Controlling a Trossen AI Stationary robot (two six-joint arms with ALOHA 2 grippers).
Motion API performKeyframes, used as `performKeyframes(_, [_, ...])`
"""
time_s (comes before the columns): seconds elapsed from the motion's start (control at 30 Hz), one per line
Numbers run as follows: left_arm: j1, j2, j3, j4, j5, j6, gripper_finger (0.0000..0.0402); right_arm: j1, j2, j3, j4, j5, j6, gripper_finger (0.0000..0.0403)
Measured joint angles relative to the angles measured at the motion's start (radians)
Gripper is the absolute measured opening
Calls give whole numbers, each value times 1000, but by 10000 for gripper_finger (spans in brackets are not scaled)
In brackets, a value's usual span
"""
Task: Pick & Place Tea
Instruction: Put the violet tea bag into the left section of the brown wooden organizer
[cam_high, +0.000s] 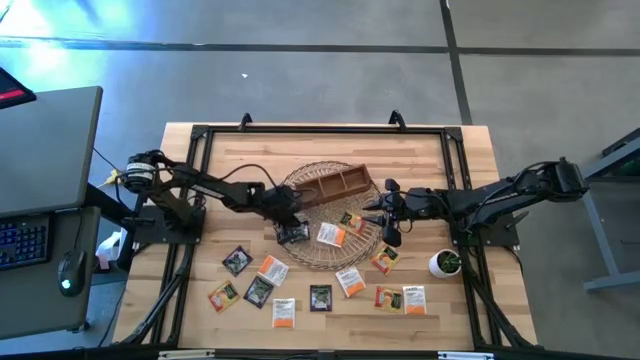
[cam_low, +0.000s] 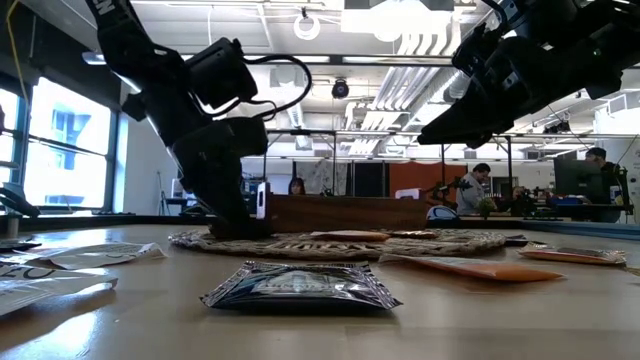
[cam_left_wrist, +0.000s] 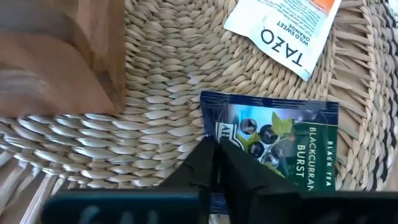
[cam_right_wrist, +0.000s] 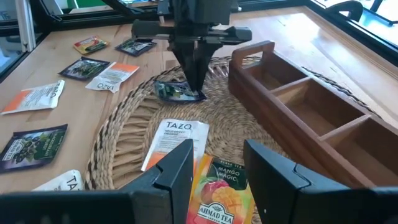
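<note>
The wicker basket (cam_high: 310, 262) is pale straw with a woven leaf-like weave, and on it the compartment tray (cam_high: 335, 187) is warm reddish-brown wood. At the basket's nine o'clock edge the blackcurrant sachet (cam_left_wrist: 280, 140) is dark blue and black, printed with berries, green leaves and white lettering. Toward three o'clock of it the Tazo sachet (cam_right_wrist: 174, 140) is white with an orange band and dark lettering; the mango sachet (cam_right_wrist: 219, 193) shows orange-red fruit on yellow-green. On the light, blond-grained table (cam_high: 470, 160), at six o'clock of the basket, lie black, orange and white sachets. Both arms are matte black.
</note>
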Motion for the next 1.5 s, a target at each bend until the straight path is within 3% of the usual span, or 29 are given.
performKeyframes(0.3, [7,-57,20,-32,-14,-28,3,0,0,0,0,0,0,138])
performKeyframes(0.63, [0,-85,209,-171,-109,7,1,0,0,0,0,0,0,138])
performKeyframes(0.77, [-14,-86,286,-221,-231,63,1,0,0,0,1,-1,-1,138])
performKeyframes(0.9, [-13,-88,347,-262,-453,82,0,0,0,0,2,-1,-2,138])
performKeyframes(1.13, [-13,-88,367,-301,-730,115,0,0,0,0,3,-1,-2,138])
performKeyframes(1.27, [-12,-88,367,-311,-800,116,0,0,0,0,3,-1,-2,138])
performKeyframes(1.5, [-13,-74,369,-314,-805,137,0,0,0,0,3,-1,-3,138])
